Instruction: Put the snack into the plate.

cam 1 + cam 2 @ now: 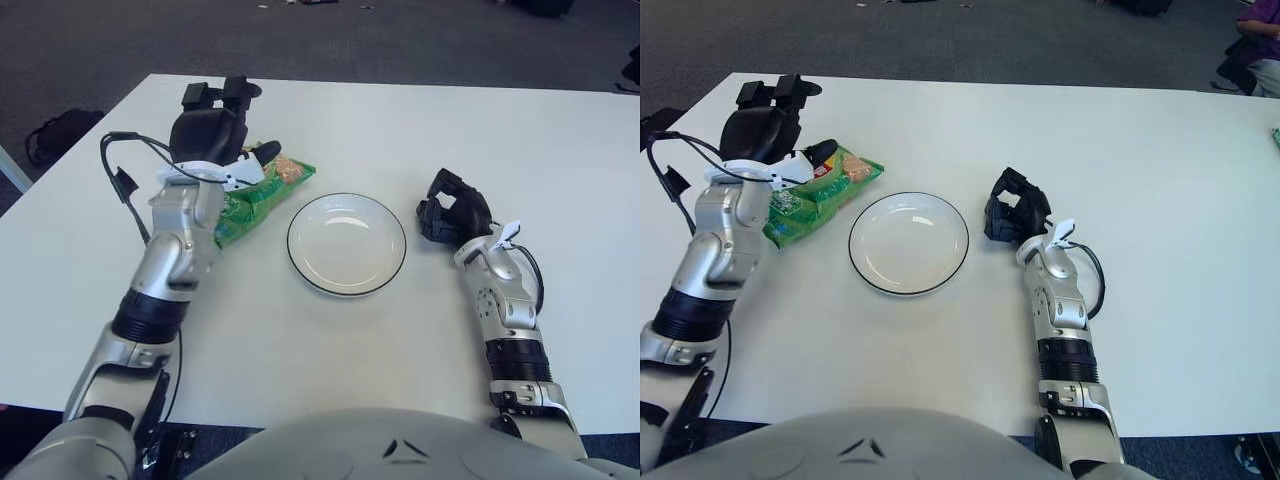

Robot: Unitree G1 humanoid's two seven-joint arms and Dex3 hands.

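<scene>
I count one snack [818, 196], one plate [908, 242] and two hands on the white table [1160, 170]. The snack is a green bag with a picture of brown food on its far end. It lies flat on the table, just to the left of the plate, and it points diagonally with the far end nearer to the plate. In both views there is a small gap between the bag and the plate rim, so they are apart. The plate is white with a thin dark rim, it is round, and nothing lies in it.

My left hand [215, 125] is over the left part of the bag and covers some of it. Two dark fingers stick up on the far side and one fingertip [268, 150] lies along the upper edge of the bag. I cannot tell if the fingers really close on the bag or only lie above it, because the hand hides the contact place. The bag looks to be flat on the table, not lifted.

My right hand [1014, 212] shows just to the right of the plate, near the rim but apart from it. Its dark fingers are curled inward, narrow, and they hold nothing.

A black cable [125, 165] loops beside the left wrist.
</scene>
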